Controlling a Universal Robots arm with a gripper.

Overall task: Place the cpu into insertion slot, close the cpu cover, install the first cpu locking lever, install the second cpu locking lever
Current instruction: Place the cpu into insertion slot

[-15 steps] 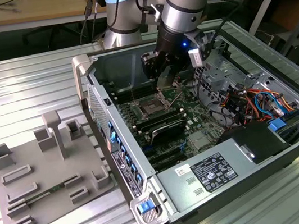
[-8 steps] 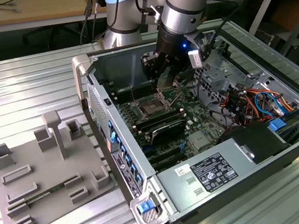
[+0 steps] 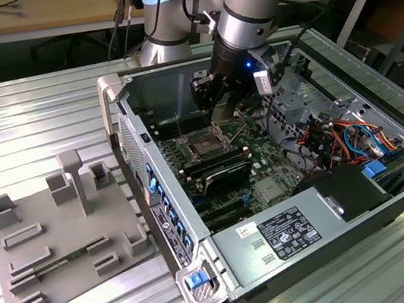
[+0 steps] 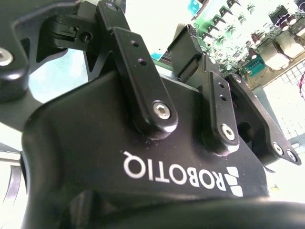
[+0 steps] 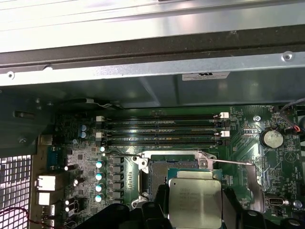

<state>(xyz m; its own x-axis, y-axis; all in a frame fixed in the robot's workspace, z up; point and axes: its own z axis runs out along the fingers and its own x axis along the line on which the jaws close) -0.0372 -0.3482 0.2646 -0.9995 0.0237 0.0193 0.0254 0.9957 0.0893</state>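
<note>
My gripper (image 3: 220, 112) hangs inside the open computer case, just above the motherboard. In the first wrist view the cpu (image 5: 195, 195), a flat square chip with a dull silver top, sits between two black fingers (image 5: 158, 209), so the gripper (image 5: 195, 212) is shut on it. The insertion slot (image 5: 164, 174) is a dark square socket with a thin metal rim on the green board, and it lies just past the chip's edge. In the exterior view the insertion slot (image 3: 207, 147) is below and slightly to the left of the gripper. A thin metal lever (image 5: 233, 163) runs beside the slot. The cpu cover stands open.
Long black memory slots (image 5: 162, 129) lie beyond the socket, close to the case wall (image 5: 143, 67). Coloured cables (image 3: 338, 137) and a power supply (image 3: 292, 233) fill the case at the exterior view's right. A grey fixture plate (image 3: 61, 235) rests on the metal table at its left.
</note>
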